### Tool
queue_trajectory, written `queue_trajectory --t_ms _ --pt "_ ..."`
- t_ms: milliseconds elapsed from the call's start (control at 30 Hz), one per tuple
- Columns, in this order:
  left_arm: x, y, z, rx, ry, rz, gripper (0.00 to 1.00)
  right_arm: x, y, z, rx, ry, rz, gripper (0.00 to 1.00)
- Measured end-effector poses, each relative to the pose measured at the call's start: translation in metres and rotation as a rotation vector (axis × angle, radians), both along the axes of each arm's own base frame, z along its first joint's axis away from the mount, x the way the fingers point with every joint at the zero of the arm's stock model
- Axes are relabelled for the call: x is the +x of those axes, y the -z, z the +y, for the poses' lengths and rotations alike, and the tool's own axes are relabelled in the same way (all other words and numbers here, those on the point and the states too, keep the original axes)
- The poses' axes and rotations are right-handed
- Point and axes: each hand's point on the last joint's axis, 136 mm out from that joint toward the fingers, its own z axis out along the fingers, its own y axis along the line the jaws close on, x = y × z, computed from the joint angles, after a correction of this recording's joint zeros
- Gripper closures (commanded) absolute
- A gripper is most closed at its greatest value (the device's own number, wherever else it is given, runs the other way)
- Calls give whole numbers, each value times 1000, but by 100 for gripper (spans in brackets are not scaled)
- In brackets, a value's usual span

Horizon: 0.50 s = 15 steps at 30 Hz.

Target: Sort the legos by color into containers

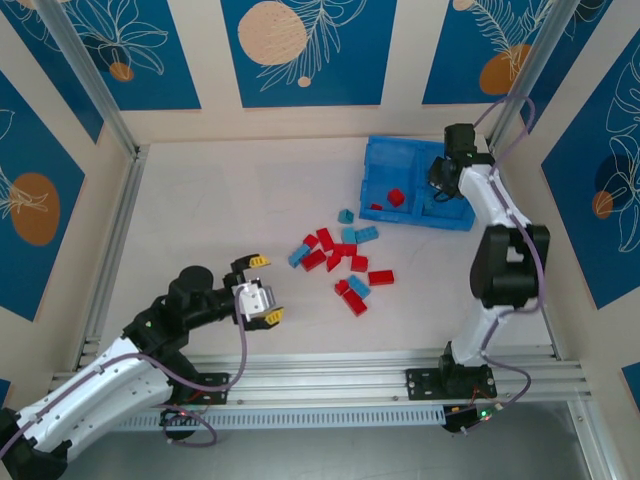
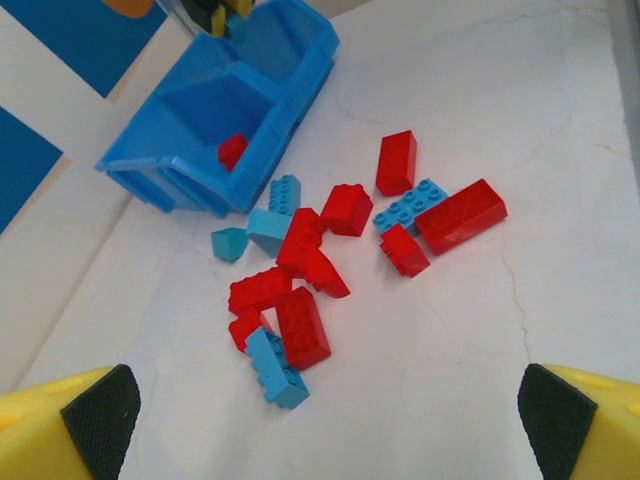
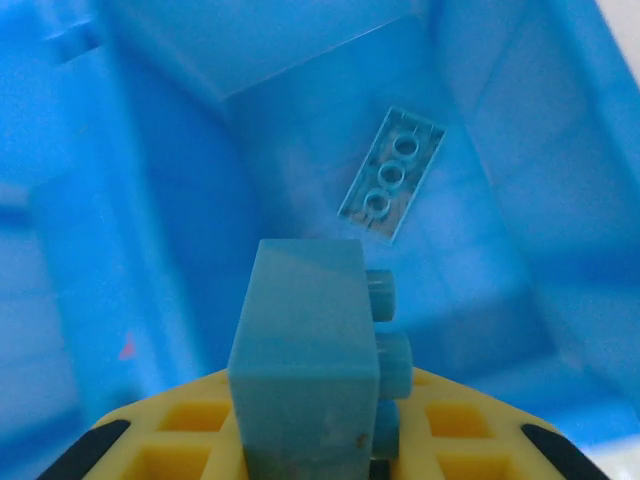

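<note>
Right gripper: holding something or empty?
Holding: a light-blue brick sits clamped between the right gripper's yellow fingers, over the blue bin.

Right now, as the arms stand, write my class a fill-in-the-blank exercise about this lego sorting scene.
The held brick in the right gripper is light ___.
In the left compartment of the bin lies a ___ lego.
The left gripper hangs ___, short of the loose legos.
Missing words: blue; red; open.

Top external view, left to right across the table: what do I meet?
Open left tool, loose pile of red and light-blue plastic bricks, red brick in the bright blue plastic bin's left compartment, right tool over the right compartment, gripping a light teal brick.
</note>
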Motion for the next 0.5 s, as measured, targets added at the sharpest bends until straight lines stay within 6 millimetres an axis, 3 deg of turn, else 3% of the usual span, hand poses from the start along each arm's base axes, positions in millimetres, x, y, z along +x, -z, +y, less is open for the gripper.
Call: queue_trajectory --t_ms 133,233,367,500 --pt "4 -1 2 -8 -24 -3 0 17 38 -16 12 26 89 64" --pt "6 -3 1 -20 -37 5 0 19 53 -20 16 23 139 57" --pt "9 -6 -1 -45 -50 15 0 10 50 -18 29 20 166 48" --pt "10 -7 -7 -76 -43 50 0 -10 27 -10 58 11 133 47"
